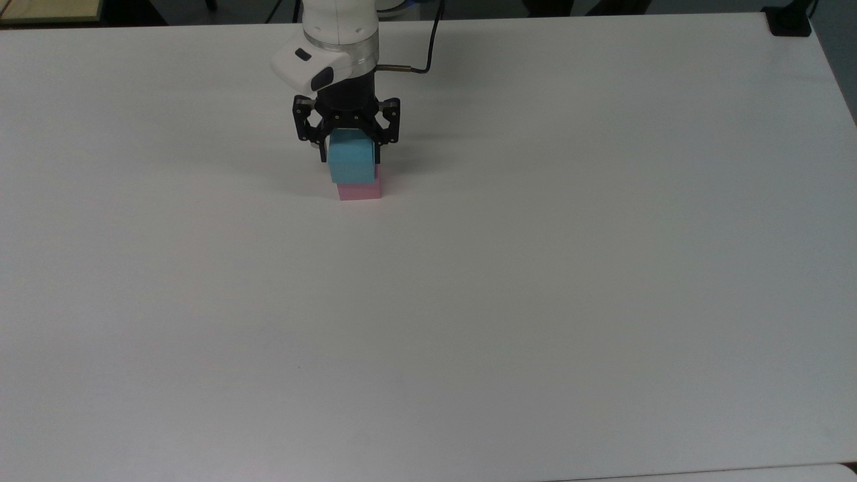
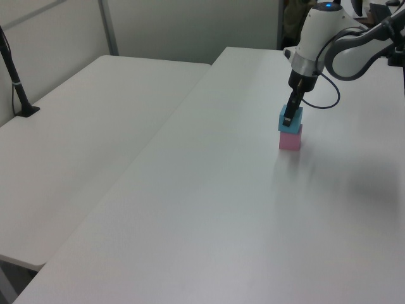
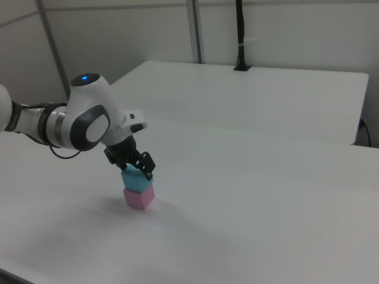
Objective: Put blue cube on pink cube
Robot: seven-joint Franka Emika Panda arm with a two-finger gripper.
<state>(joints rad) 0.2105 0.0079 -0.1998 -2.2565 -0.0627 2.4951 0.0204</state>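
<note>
Opening around the blue cube [image 1: 351, 164], the hand [image 1: 347, 142] leaves it on the pink cube [image 1: 359, 191], nearly square above. Next: lift straight up.

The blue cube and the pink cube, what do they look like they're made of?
The blue cube looks like foam or soft plastic: flat, even colour with no shine or grain. The pink cube under it has the same dull, plain surface, so probably the same stuff. The look alone can't settle which.

No text, label, brand, number or sign can be read on anything in these views.
</note>
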